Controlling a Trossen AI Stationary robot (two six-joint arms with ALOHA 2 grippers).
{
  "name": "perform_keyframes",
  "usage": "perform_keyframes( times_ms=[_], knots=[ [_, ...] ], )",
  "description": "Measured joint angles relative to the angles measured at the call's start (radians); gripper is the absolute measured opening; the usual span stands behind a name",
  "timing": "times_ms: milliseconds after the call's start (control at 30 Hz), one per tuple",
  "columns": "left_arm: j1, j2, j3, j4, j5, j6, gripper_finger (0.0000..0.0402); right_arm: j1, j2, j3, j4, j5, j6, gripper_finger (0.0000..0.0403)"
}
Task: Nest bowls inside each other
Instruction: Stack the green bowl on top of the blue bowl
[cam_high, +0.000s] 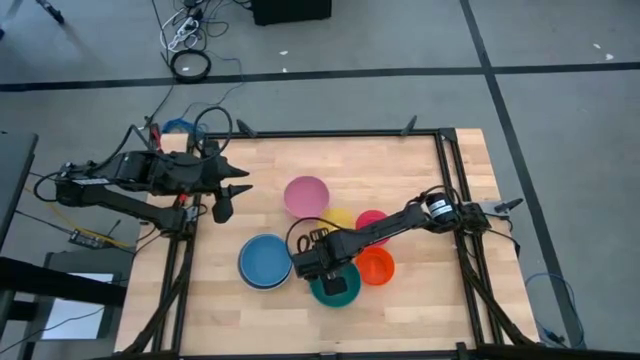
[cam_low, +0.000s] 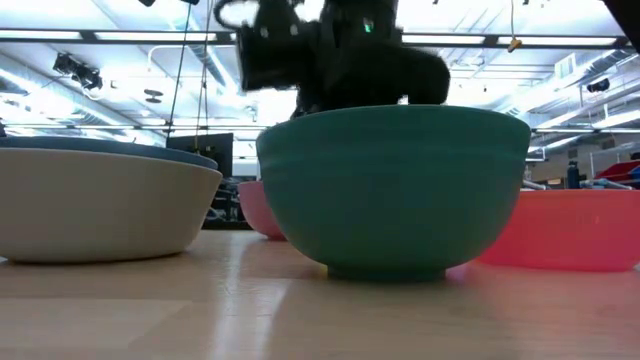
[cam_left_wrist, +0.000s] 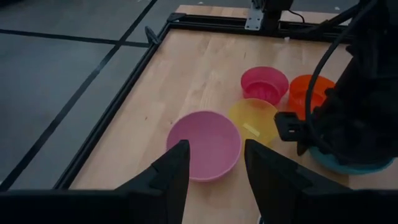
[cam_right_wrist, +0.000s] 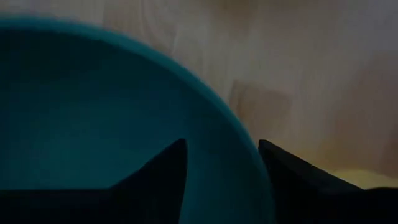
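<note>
- The right gripper (cam_high: 335, 283) is hovering over the teal-green round plastic bowl (cam_high: 335, 290), which is sitting upright on the wooden table (cam_high: 420, 180); the right wrist view is showing one dark finger (cam_right_wrist: 163, 180) inside the rim and the other finger outside it, parted astride the wall, not yet clamped.
- Taking the green bowl as landmark: the orange-red round plastic bowl (cam_high: 377, 266) is sitting just beside it, seemingly touching; the blue round plastic bowl (cam_high: 265, 259), apparently nested in a pale grey-white plastic bowl (cam_low: 100, 210), is sitting just beside on the other side.
- Farther from the green bowl, the small magenta plastic bowl (cam_high: 372, 222), the yellow plastic bowl (cam_high: 340, 218) and the light pink plastic bowl (cam_high: 306, 196) are clustering toward the table's middle.
- The left gripper (cam_high: 228, 195) is waiting well apart from the green bowl, near the table's edge, fingers spread and holding nothing.
- Handling judgement: the green bowl is looking light, stiff and smooth-walled, likely slippery; a rim pinch, one finger in and one out, seems the sensible hold.
- Risk, judged: a light bowl may be tipping or sliding against the orange-red neighbour when pinched off-centre.
</note>
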Motion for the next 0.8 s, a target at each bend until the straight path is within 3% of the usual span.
perform_keyframes(
  times_ms=[133,367,600,800],
  knots=[
    [0.000,0.000,0.000,0.000,0.000,-0.007,0.0163,-0.004,0.000,-0.024,0.034,0.000,-0.038,0.0145],
    [0.000,0.000,0.000,0.000,0.000,-0.023,0.0163,-0.007,-0.008,0.014,-0.039,-0.054,-0.118,0.0013],
    [0.000,0.000,0.000,0.001,0.000,-0.027,0.0163,-0.008,0.000,0.145,-0.153,-0.003,-0.165,0.0002],
    [0.000,0.000,0.000,0.076,0.000,-0.064,0.0163,-0.053,0.000,0.270,-0.093,0.003,-0.192,0.0001]
  ],
)
